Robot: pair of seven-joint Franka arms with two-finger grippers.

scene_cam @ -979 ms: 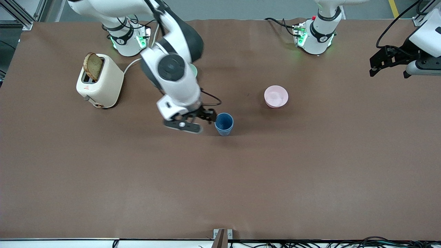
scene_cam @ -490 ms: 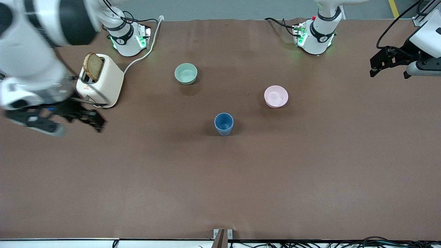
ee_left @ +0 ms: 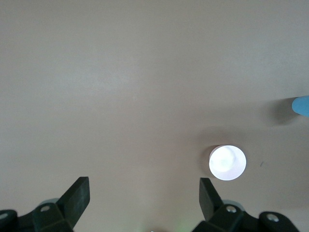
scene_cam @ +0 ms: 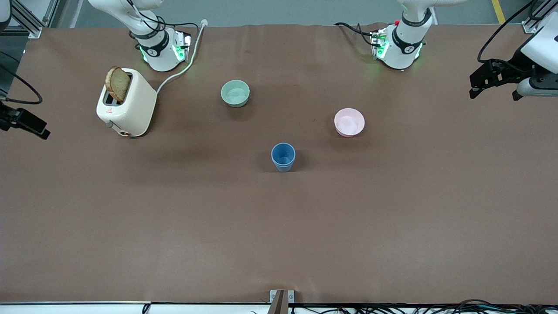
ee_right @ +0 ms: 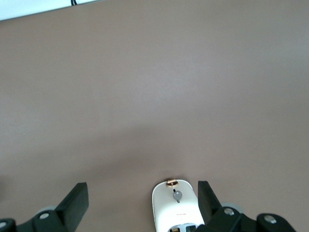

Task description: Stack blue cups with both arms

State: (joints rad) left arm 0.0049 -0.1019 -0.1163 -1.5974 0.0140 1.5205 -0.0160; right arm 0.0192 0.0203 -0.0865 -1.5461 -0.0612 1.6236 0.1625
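Observation:
The blue cups (scene_cam: 283,157) stand upright as one stack in the middle of the table, with a second rim line showing just below the top rim. A sliver of blue shows at the edge of the left wrist view (ee_left: 301,105). My right gripper (scene_cam: 30,126) is open and empty, up over the table's edge at the right arm's end, by the toaster; its open jaws show in the right wrist view (ee_right: 143,198). My left gripper (scene_cam: 488,83) is open and empty, waiting up over the table's edge at the left arm's end (ee_left: 144,193).
A cream toaster (scene_cam: 126,102) with a slice of bread stands near the right arm's base and shows in the right wrist view (ee_right: 176,208). A pale green bowl (scene_cam: 235,93) and a pink bowl (scene_cam: 349,122) sit farther from the front camera than the cups. The pink bowl shows in the left wrist view (ee_left: 227,163).
My right arm has drawn away from beside the blue cups, swung past the toaster and out to the table's edge at its own end. The cups and the left arm have not moved.

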